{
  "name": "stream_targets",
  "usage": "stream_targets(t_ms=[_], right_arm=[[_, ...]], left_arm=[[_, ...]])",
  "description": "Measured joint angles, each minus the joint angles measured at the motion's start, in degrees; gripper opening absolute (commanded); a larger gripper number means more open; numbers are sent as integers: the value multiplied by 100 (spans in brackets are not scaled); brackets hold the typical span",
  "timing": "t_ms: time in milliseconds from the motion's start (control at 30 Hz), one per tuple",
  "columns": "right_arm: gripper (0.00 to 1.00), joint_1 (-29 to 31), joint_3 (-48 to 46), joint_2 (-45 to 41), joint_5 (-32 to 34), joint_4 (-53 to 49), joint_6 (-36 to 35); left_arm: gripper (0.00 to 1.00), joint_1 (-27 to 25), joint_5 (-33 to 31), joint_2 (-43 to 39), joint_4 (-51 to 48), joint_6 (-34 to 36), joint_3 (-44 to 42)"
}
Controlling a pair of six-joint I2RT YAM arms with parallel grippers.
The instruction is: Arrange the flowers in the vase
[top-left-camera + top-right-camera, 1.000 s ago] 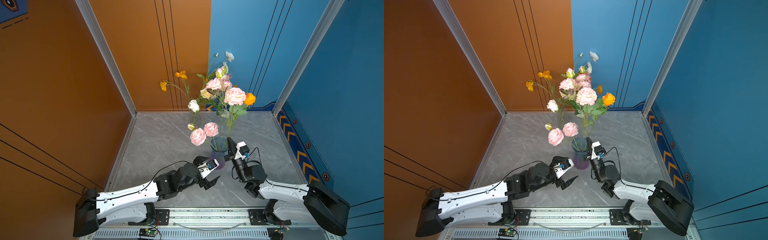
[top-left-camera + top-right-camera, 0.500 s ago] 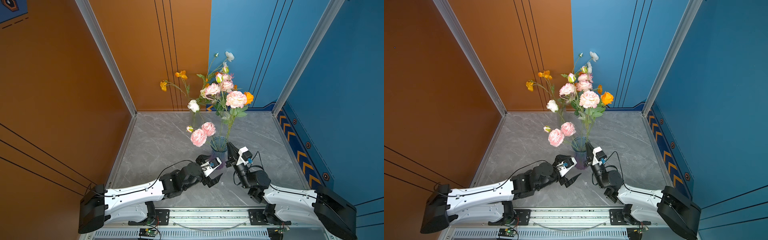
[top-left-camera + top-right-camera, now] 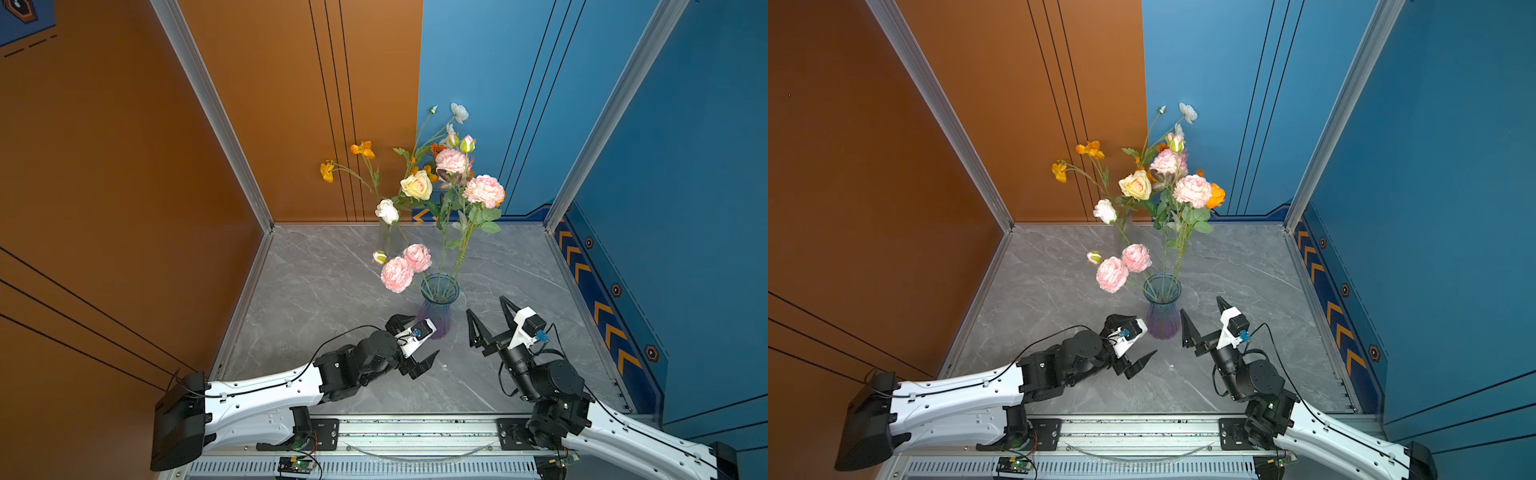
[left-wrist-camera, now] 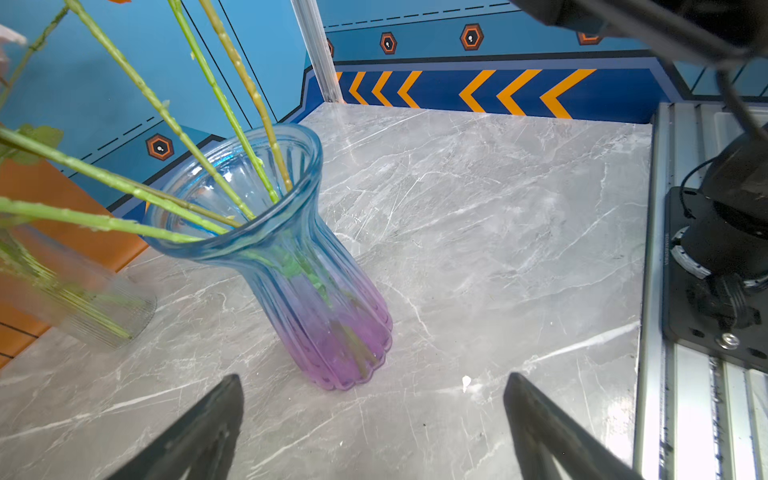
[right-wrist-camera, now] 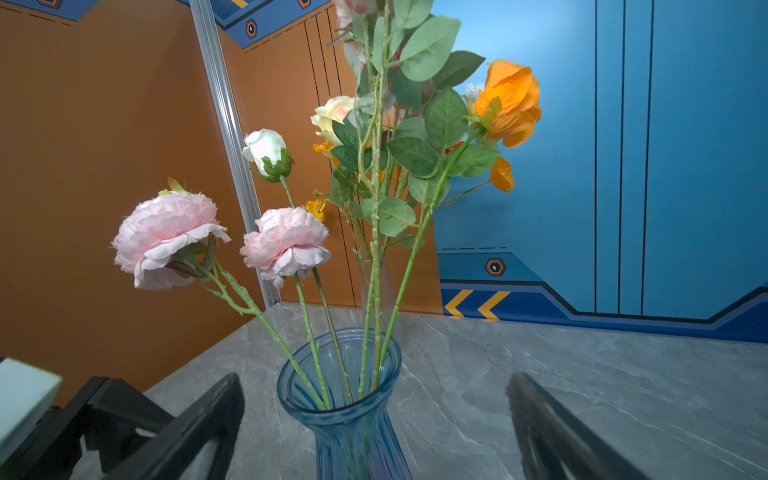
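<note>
Between the left pincer [image 4: 372,379] and right pincer [image 3: 485,305], both spread wide and empty, stands the glass vase [image 3: 440,312]. If either nudges it, the tall flowers [image 3: 484,191] could topple it.

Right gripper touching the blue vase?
Apart. In a top view the open right gripper sits beside the blue vase, bare table showing between its nearer finger and the glass.

Pink, cream, white and orange flowers [image 3: 483,191]; vase [image 3: 439,309] fades blue to purple; rear vase [image 4: 95,316] seemingly clear.
</note>
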Motion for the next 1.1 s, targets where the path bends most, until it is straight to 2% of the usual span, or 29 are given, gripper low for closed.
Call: stream_targets(t_ms=[100,200,367,500,667,867,1100], right_arm=[[100,-162,20,-352,-164,-1237,299],[100,-369,20,-323,-487,-2061,570],[100,-688,142,638,-1279,-2350,772],[100,-986,402,1602,-2149,-2055,678],[100,-1674,881,2734,-3416,-1414,520],[100,-2015,1008,3386,-4000,-529,389],[100,-2312,1097,4269,-4478,531,376]], left_arm=[[98,2,-201,192,452,-37,-111],[98,35,-326,522,809,-37,-146],[98,61,-326,772,1036,-42,-142],[98,61,-282,621,1058,-63,-149],[98,72,-4,87,640,-98,-151],[98,116,304,-299,-105,-96,-136],[98,195,352,-514,-479,-96,-136]])
